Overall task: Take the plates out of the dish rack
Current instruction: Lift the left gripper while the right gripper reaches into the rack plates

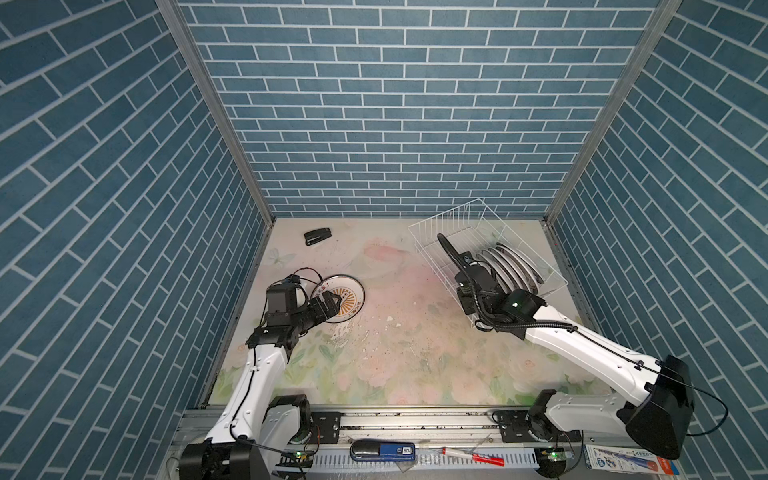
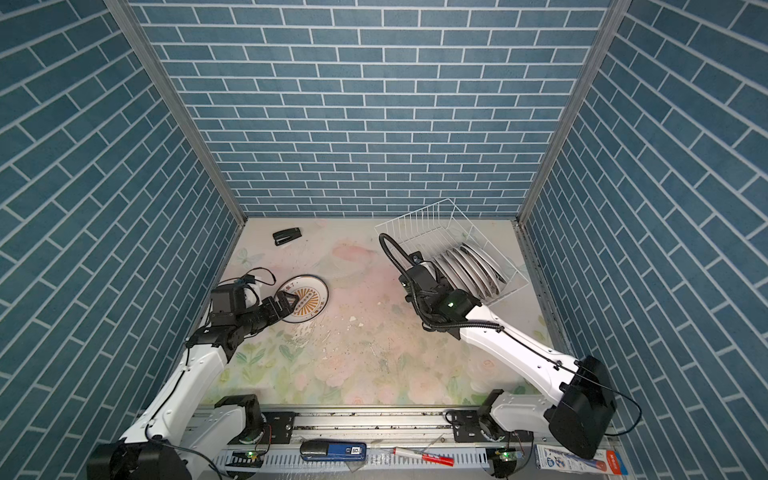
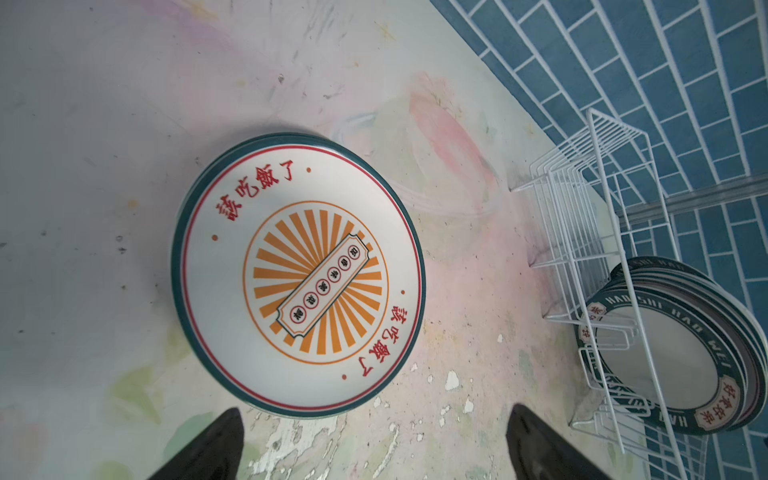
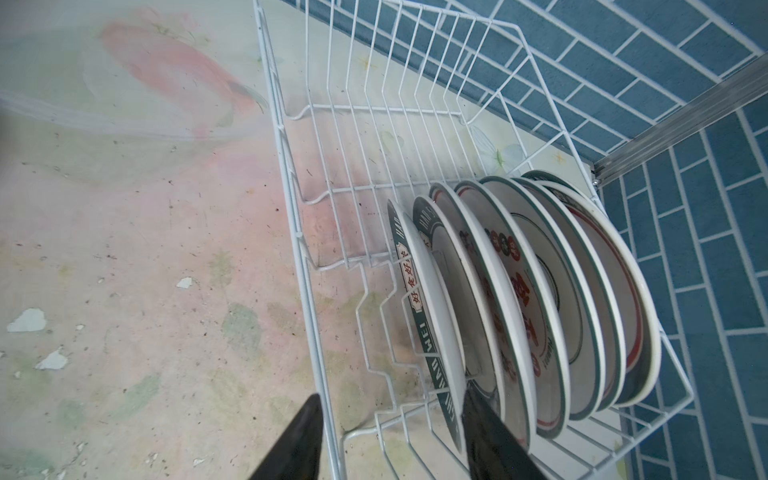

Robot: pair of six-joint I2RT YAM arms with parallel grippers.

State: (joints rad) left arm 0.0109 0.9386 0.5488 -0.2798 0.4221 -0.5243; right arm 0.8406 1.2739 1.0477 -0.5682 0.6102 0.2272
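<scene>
The left gripper [image 3: 374,409] was seen spread wide and empty, a sunburst plate [image 3: 299,274] lying flat on the table [image 3: 104,166] just ahead of its fingertips, a possible second rim beneath hard to make out. The right gripper [image 4: 390,395] was held part-spread, pinching nothing: the nearest plate [image 4: 434,299] of the upright plates [image 4: 540,291] in the dish rack [image 4: 286,166] was straddled together with the rack's side wire. Its fingertips were hidden by the wrist in both top views.

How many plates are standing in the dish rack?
7 plates, upright and packed together at the near end of the dish rack; its far slots are empty. Overlap may hide one more.
</scene>
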